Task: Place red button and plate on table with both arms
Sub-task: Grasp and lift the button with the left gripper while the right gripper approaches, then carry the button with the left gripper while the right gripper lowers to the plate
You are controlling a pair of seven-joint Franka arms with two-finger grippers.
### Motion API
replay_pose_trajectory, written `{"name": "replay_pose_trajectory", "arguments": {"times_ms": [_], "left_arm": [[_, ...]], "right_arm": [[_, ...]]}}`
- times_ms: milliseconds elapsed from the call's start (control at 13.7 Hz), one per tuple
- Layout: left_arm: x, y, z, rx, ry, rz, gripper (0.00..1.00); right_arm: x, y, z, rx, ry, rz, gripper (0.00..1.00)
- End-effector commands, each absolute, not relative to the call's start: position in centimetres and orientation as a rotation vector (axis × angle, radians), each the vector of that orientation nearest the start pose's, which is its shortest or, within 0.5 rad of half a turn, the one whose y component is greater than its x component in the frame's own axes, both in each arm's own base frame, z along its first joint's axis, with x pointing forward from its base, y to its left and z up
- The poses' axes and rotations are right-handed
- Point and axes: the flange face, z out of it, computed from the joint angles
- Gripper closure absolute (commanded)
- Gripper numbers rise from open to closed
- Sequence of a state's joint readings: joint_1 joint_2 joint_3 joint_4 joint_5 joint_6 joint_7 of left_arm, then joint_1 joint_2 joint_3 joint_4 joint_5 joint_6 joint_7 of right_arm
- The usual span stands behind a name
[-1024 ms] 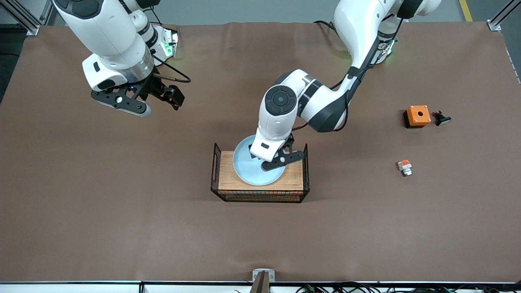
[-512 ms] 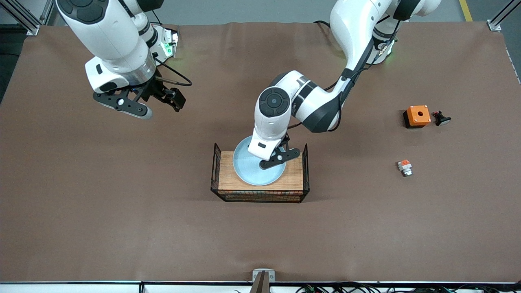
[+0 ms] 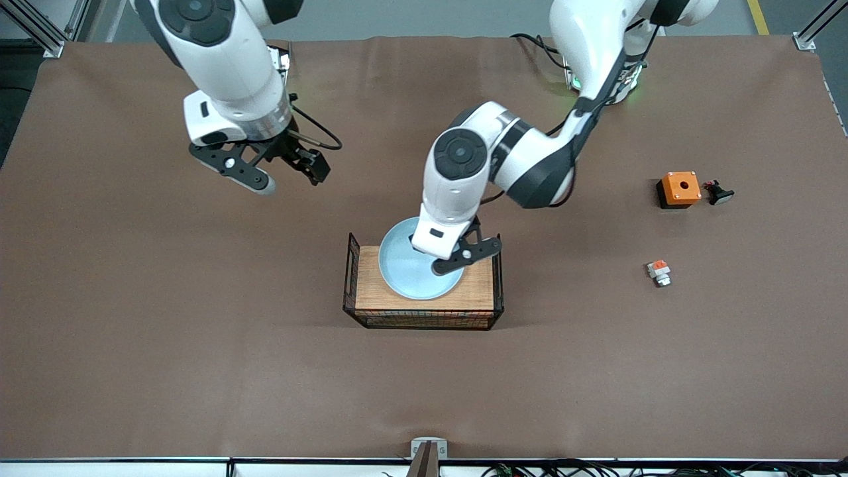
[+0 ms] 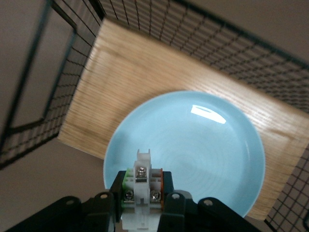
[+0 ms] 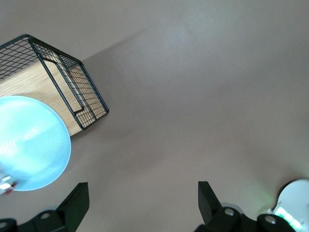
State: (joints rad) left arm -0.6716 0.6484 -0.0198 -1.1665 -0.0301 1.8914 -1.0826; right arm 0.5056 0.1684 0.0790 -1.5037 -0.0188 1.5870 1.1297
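The red button (image 4: 141,186) was clamped in the left gripper (image 4: 140,212) over the plate (image 3: 401,268); the right gripper (image 5: 140,203) was held wide apart over the worktop (image 3: 199,371), with no writing readable.

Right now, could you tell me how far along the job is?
Done: nothing set on the table yet. In hand: left tool shut on the red button, over the plate. Remaining: plate sits on the rack; right tool hangs open over the table.
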Motion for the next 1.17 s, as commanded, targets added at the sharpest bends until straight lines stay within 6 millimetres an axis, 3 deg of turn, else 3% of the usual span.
{"name": "replay_pose_trajectory", "arguments": {"times_ms": [0, 146, 220, 366, 512, 659, 878, 1098], "left_arm": [[58.7, -41.5, 49.8, -3.159, -0.725, -0.064, 1.00], [60.0, -36.1, 54.4, -3.166, -0.725, -0.111, 0.99], [60.5, -33.0, 55.4, -3.160, -0.656, -0.086, 0.99], [62.2, -26.1, 56.1, -3.152, -0.508, -0.002, 0.99], [64.4, -19.3, 55.6, -3.151, -0.425, 0.030, 0.99], [66.5, -12.4, 52.7, -3.142, -0.356, 0.073, 0.99], [68.0, -4.0, 45.9, -3.145, -0.330, 0.074, 0.99], [67.2, 1.2, 37.6, -3.100, -0.201, 0.016, 0.99]], "right_arm": [[49.7, 36.7, 54.4, -3.031, 1.045, 0.052, 0.01], [48.9, 40.0, 52.5, -2.954, 1.220, 0.034, 0.01], [48.5, 41.6, 51.5, -2.909, 1.301, 0.024, 0.01], [47.8, 44.9, 48.9, -2.809, 1.444, 0.007, 0.01], [47.1, 47.4, 46.6, -2.727, 1.567, 0.001, 0.01], [47.3, 48.7, 45.0, -2.578, 1.748, -0.003, 0.01], [47.8, 49.5, 43.1, -2.469, 1.873, -0.002, 0.02], [48.3, 49.8, 39.8, -2.470, 1.916, -0.016, 0.02]]}}
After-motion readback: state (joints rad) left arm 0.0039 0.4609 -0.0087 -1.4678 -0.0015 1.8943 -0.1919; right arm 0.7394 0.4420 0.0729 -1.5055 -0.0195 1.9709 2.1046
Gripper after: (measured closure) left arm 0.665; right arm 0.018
